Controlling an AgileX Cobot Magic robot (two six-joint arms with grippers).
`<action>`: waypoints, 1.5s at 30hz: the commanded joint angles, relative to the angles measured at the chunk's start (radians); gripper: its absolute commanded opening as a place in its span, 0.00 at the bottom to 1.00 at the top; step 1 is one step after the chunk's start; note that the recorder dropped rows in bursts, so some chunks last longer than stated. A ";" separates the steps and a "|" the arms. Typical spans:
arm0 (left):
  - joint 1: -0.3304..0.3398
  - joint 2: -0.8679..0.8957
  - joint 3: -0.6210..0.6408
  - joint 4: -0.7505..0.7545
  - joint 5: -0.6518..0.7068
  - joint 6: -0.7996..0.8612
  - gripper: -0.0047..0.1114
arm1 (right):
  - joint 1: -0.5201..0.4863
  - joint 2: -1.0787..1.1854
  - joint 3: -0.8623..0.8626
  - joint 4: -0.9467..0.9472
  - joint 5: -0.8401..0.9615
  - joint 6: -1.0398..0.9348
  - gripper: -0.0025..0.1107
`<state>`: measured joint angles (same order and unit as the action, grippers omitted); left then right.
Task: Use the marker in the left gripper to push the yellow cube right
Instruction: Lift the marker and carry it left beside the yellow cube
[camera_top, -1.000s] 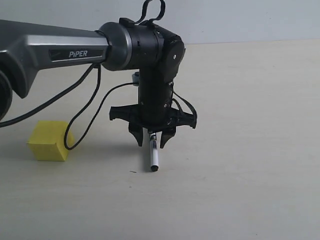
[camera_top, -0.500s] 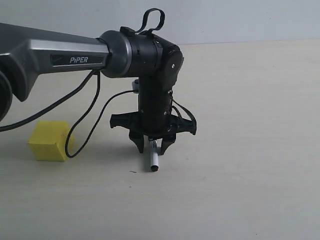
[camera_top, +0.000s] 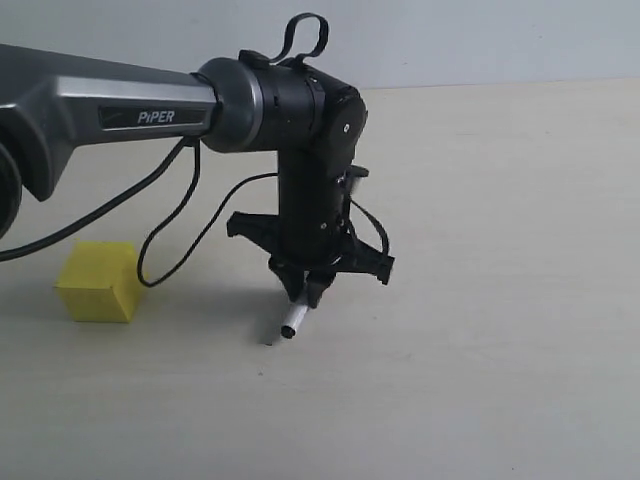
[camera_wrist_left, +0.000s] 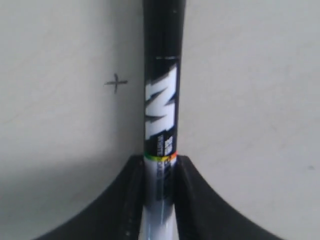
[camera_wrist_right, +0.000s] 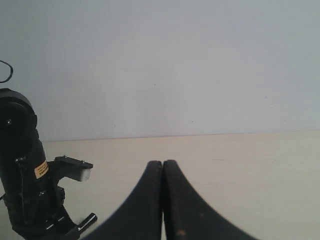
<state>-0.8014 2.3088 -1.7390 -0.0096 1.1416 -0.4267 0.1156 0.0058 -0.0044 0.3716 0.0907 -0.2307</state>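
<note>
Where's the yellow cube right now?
In the exterior view, the cube sits on the table at the left, clear of the marker held in the left gripper to its right.

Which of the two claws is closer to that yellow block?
Left. The left gripper, holding the marker, hangs right of the yellow cube; the right gripper lies outside the exterior view, farther off.

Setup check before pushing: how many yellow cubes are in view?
1. The yellow cube sits on the table at the left of the exterior view, apart from the marker held in the left gripper. The arm may hide more.
</note>
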 joint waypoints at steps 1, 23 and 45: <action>-0.005 -0.104 -0.135 0.002 0.079 0.303 0.04 | 0.001 -0.006 0.004 -0.005 -0.003 -0.003 0.02; 0.278 -0.477 -0.001 0.060 0.079 1.361 0.04 | 0.001 -0.006 0.004 -0.005 -0.003 -0.003 0.02; 0.793 -0.508 0.489 0.159 -0.008 1.686 0.04 | 0.001 -0.006 0.004 -0.005 -0.003 -0.003 0.02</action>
<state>-0.0558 1.8041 -1.3057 0.1701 1.2086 1.2026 0.1156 0.0058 -0.0044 0.3716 0.0907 -0.2307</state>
